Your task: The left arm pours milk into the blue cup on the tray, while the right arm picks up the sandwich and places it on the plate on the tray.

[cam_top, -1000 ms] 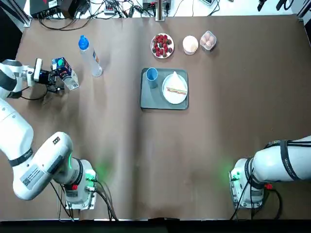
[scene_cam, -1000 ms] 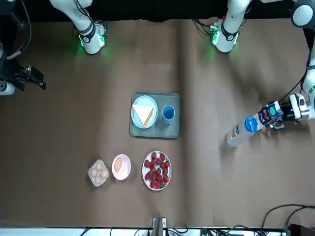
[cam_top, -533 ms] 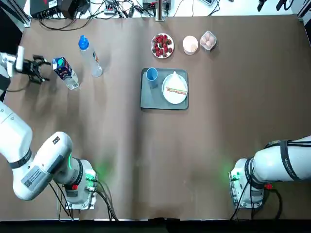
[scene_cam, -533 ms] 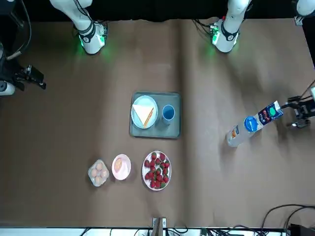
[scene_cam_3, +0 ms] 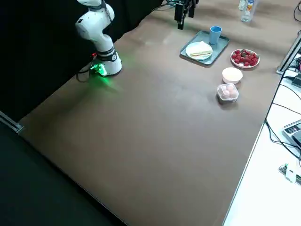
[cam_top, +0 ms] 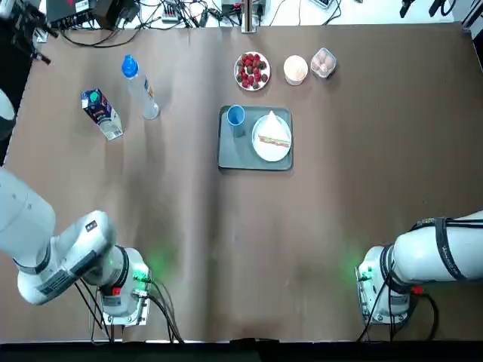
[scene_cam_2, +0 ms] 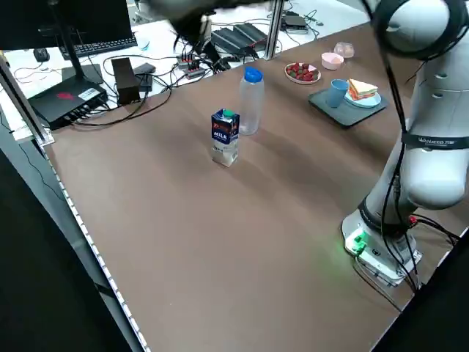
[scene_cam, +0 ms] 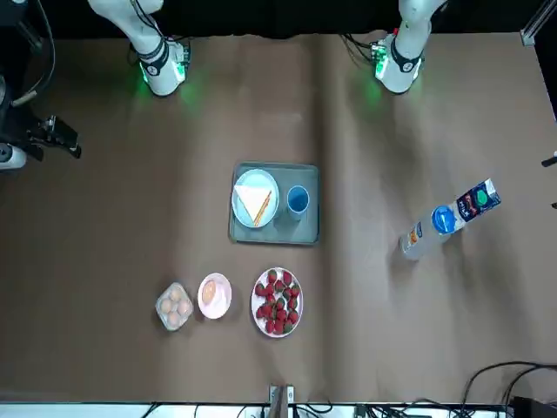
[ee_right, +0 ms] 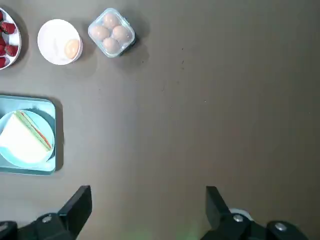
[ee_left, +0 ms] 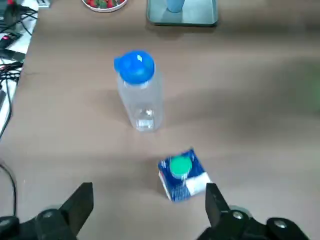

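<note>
on plate (cam_top: 272,142): sandwich (cam_top: 274,139); in several views, filling.

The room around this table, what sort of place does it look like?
Probably a robotics lab: two arms are bolted to a brown table, cables and electronics crowd its far edge, and a breakfast tray sits staged like a test setup.

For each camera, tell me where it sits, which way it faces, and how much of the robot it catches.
Top: overhead, looking down; both arm bases along the near edge, tray central.
Front: across the table, facing the robot; bases at the far edge, right gripper at the side.
Left side: raised, diagonal; milk carton near, left arm's base.
Right side: raised, diagonal; right arm's base.
Left wrist: looks down on carton and bottle; open jaws.
Right wrist: looks down on sandwich; open jaws.
Shared: top and front both show tray, carton, bottle.
</note>
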